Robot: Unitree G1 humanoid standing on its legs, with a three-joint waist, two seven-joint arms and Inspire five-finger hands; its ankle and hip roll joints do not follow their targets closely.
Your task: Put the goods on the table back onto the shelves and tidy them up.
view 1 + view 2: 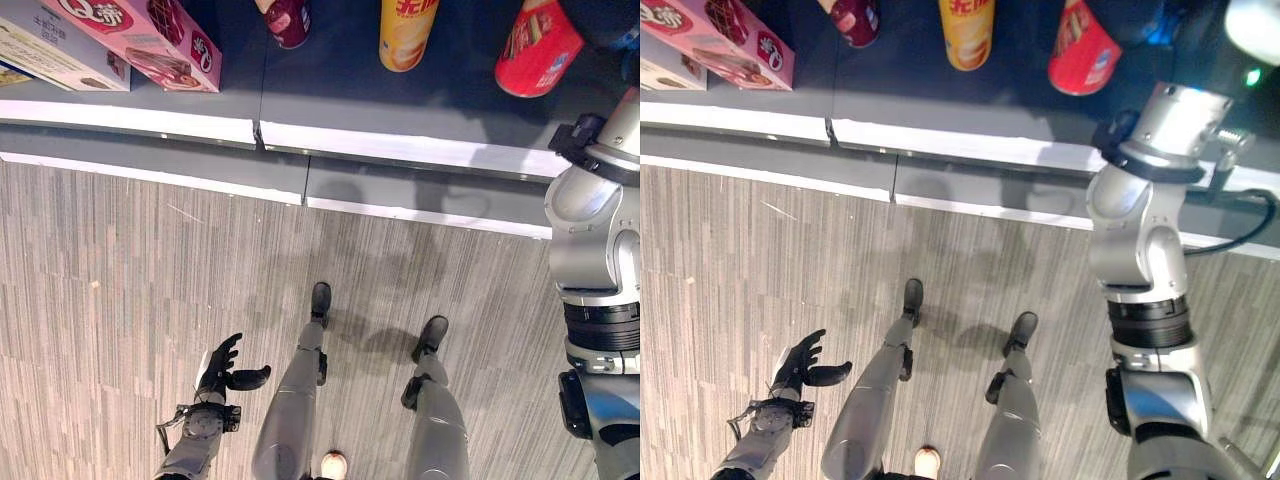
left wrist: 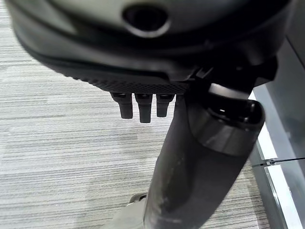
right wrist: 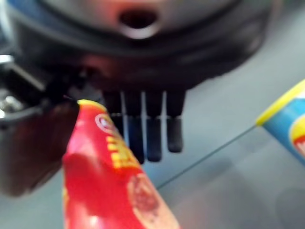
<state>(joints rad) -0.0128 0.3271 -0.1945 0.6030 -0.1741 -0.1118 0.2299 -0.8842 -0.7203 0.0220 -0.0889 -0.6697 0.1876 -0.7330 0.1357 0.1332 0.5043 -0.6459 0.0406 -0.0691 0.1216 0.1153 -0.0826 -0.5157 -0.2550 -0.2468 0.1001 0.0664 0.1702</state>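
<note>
On the shelf, a red can is seen close beside the right hand, whose fingers hang straight, judged ready for straightening it beside the yellow can. The left hand is held low over the floor, fingers relaxed and empty.

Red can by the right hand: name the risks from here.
1. The red can stands upright on the shelf, and the right hand beside it has straight fingers, not curled round it, so the can may topple or roll off.
2. The yellow can stands close by, and a sideways sweep of the arm could knock it over.
</note>
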